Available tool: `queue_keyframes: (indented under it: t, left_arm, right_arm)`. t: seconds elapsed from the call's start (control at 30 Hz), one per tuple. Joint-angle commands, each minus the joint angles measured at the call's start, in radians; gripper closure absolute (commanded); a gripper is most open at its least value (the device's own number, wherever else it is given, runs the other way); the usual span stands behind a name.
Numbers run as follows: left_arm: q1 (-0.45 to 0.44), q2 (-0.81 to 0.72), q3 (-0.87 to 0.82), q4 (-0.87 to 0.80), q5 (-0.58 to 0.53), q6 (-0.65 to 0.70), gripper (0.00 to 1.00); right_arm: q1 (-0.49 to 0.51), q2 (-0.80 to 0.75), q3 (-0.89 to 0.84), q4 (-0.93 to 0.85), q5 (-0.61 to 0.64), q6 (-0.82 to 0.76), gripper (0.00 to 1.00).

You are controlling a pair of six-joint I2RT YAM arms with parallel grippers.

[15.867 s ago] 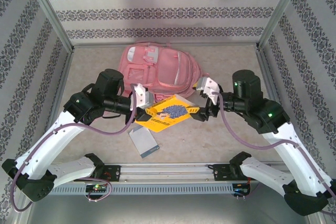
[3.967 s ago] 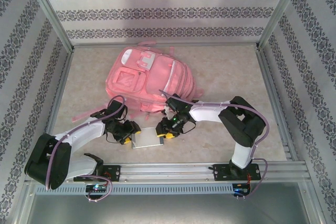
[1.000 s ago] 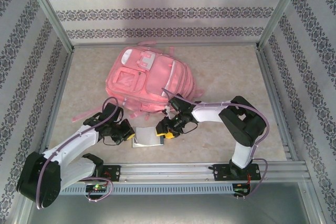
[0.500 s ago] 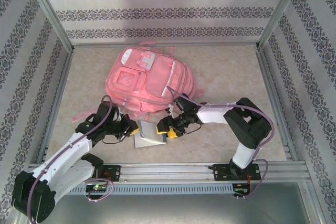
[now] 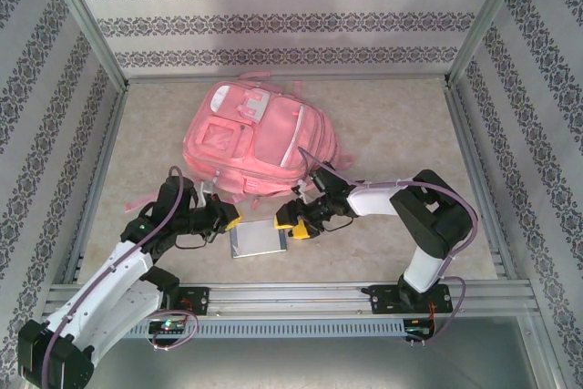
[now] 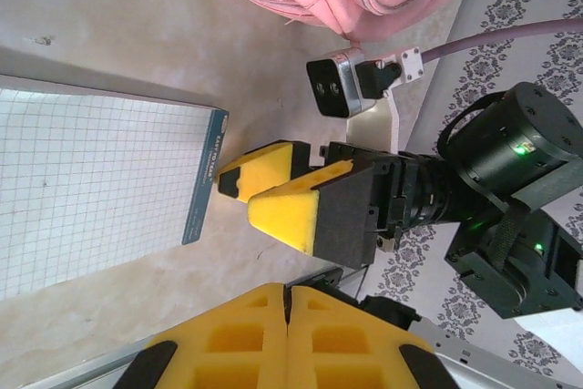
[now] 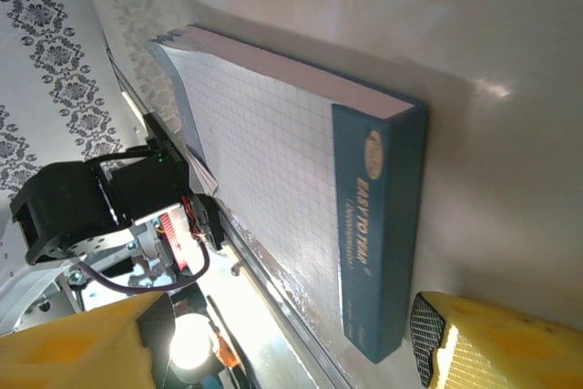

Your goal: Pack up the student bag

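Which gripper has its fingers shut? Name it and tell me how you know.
The left gripper: its yellow fingers press together, while the right gripper shows a wide gap.

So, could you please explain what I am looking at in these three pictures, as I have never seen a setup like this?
These are two white robot arms bolted at the near edge of a table, each ending in a yellow two-finger pincer. One picture looks down from above. The other two come from small cameras, one on each wrist. On the table lie a pink backpack and, nearer the arms, a squared-paper notepad with a blue spine. The left pincer is shut and empty, just left of the pad. The right pincer is open beside the pad's spine, and nothing is gripped.
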Motion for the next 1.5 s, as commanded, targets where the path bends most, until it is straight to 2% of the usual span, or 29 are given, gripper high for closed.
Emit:
queue_keyframes:
  t: [0.0, 0.03, 0.07, 0.13, 0.17, 0.27, 0.33, 0.5, 0.63, 1.1, 1.33, 1.47]
  left_arm:
    - [0.013, -0.014, -0.002, -0.030, -0.005, 0.007, 1.00]
    - [0.016, -0.006, 0.005, -0.093, -0.029, 0.035, 1.00]
    - [0.017, 0.004, 0.009, -0.139, -0.048, 0.061, 0.94]
    - [0.018, 0.044, 0.017, -0.228, -0.091, 0.122, 0.66]
    - [0.018, 0.068, 0.020, -0.255, -0.110, 0.151, 0.58]
    - [0.018, 0.159, 0.041, -0.306, -0.178, 0.236, 0.50]
    - [0.017, 0.224, 0.056, -0.301, -0.220, 0.267, 0.50]
    - [0.016, 0.377, 0.071, -0.199, -0.199, 0.304, 0.53]
    - [0.016, 0.452, 0.082, -0.191, -0.200, 0.338, 0.54]
    - [-0.010, 0.581, 0.083, -0.035, -0.130, 0.296, 0.61]
    - [-0.026, 0.581, 0.096, 0.023, -0.049, 0.271, 0.76]
    - [-0.031, 0.569, 0.131, -0.041, -0.042, 0.306, 0.77]
  right_arm:
    - [-0.038, -0.021, -0.048, -0.058, 0.091, -0.001, 0.30]
    - [-0.038, -0.022, -0.047, -0.061, 0.088, -0.006, 0.31]
    - [-0.037, -0.019, -0.044, -0.064, 0.082, -0.009, 0.31]
    - [-0.037, -0.011, -0.038, -0.066, 0.075, -0.011, 0.32]
    - [-0.036, -0.009, -0.036, -0.065, 0.078, -0.009, 0.32]
    - [-0.016, 0.001, -0.016, -0.069, 0.080, -0.015, 0.33]
    - [0.014, 0.014, 0.010, -0.084, 0.083, -0.023, 0.34]
    - [0.065, 0.057, 0.048, -0.081, 0.102, -0.004, 0.41]
    - [0.077, 0.074, 0.063, -0.081, 0.108, 0.002, 0.43]
    - [0.101, 0.141, 0.104, -0.077, 0.093, 0.008, 0.45]
    - [0.101, 0.178, 0.125, -0.082, 0.085, 0.000, 0.47]
    - [0.102, 0.196, 0.132, -0.086, 0.087, -0.006, 0.48]
